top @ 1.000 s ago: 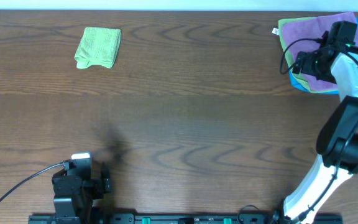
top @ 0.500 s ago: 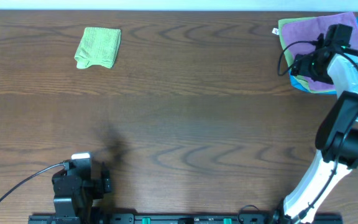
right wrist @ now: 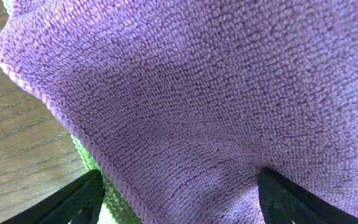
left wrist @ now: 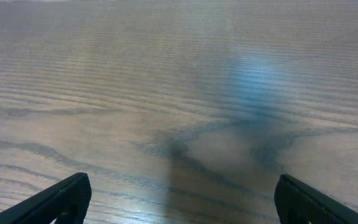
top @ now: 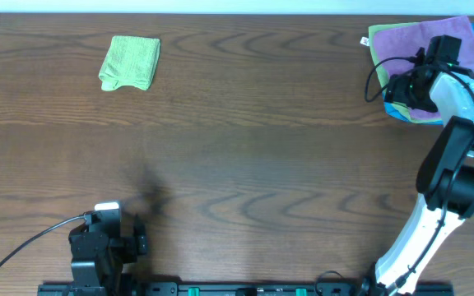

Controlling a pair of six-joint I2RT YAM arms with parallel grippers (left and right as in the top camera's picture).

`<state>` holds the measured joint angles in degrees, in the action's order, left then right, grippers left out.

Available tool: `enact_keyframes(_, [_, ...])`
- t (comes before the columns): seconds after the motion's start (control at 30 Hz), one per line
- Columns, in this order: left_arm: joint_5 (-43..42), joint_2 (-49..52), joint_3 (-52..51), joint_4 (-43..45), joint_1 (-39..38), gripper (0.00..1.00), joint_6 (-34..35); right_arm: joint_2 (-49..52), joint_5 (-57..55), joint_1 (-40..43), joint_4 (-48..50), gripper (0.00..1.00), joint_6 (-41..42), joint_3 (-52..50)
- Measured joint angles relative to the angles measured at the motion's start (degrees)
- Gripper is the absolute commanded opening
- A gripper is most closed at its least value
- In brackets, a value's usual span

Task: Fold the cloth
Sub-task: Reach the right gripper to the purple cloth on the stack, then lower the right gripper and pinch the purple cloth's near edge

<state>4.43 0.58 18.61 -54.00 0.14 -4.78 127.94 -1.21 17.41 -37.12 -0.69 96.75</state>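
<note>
From my station, the purple cloth [top: 410, 41] lies at the far right corner of the table [top: 262, 148], spread flat on top of a small stack. A lime-green cloth [top: 374, 34] peeks out under its left edge, and a sliver of a blue layer [top: 392, 105] shows at the near corner. The small white tag [top: 364, 40] sticks out at the cloth's far left corner, over bare wood. My right gripper [top: 401, 85] hangs over the near left part of that stack, and its arm reaches up from the near right edge of the table. On the right wrist feed the cloth's purple pile fills nearly the whole view, with a stitched edge running diagonally, green beneath it and wood at the left. The right gripper's fingers [right wrist: 73, 199] sit spread wide at the bottom corners with only cloth between them. I cannot tell whether the tips touch the fabric. My left gripper [top: 141, 238] is parked at the near left edge of the table, well apart from the stack. Its wrist feed shows both fingertips [left wrist: 67, 196] far apart with nothing but wood grain between them. A folded green cloth [top: 130, 62] sits alone at the far left.
</note>
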Motion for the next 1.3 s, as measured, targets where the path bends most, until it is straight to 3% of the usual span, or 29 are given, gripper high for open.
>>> enact_keyframes(0.87, [0.0, 0.0, 0.0, 0.0, 0.0, 0.96, 0.0, 0.0, 0.0, 0.0, -2.1, 0.54, 0.0, 0.0])
enact_keyframes(1.3, [0.0, 0.0, 0.0, 0.0, 0.0, 0.95, 0.0, -1.3, 0.0, 0.0, -2.7, 0.49, -0.2, 0.0])
